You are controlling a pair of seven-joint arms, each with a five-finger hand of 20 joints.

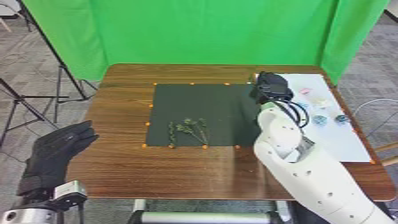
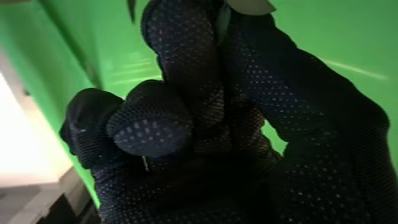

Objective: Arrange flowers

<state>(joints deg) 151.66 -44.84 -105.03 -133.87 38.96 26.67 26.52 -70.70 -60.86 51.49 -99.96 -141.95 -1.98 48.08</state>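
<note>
In the head view my right hand is over the far right part of the dark mat, beside the white sheet. The right wrist view shows my right hand with fingers and thumb pinching a thin pale-green stem; a beige-green piece sits at its tip. Green sprigs lie on the mat's near half, a narrow one at their left. On the white sheet are a pink flower, a cream one and bluish ones. My left hand is nearly closed at the table's left edge.
The brown wooden table surrounds the mat, whose border has small orange markers. A green backdrop hangs behind the far edge. Black stand legs are on the floor at the left. My right forearm crosses the sheet's near left part.
</note>
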